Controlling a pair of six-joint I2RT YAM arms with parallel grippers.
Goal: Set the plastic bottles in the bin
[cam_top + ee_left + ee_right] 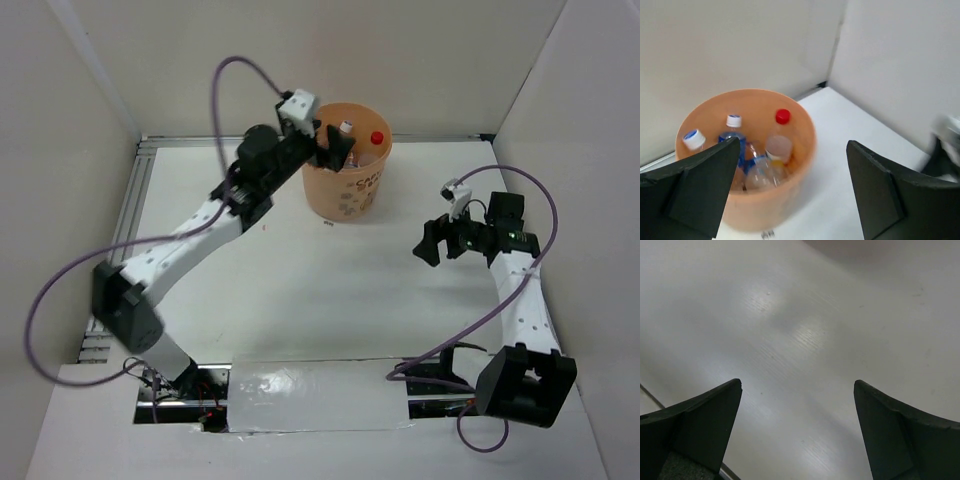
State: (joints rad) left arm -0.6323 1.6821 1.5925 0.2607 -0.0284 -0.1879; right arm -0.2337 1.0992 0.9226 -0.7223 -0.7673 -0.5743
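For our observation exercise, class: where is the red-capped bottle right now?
In the left wrist view, the red-capped bottle stands inside the bin, towards its right side, just right of a white-capped bottle.

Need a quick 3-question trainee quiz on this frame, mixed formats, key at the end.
1. True or false: the left gripper is shut on a bottle.
2. Where is the red-capped bottle? A in the bin; B in the left gripper; C in the right gripper.
3. Fill in: the ___ gripper hangs over bare table, apart from the bin.
Key: 1 false, its jaws stand open over the bin; 2 A; 3 right.
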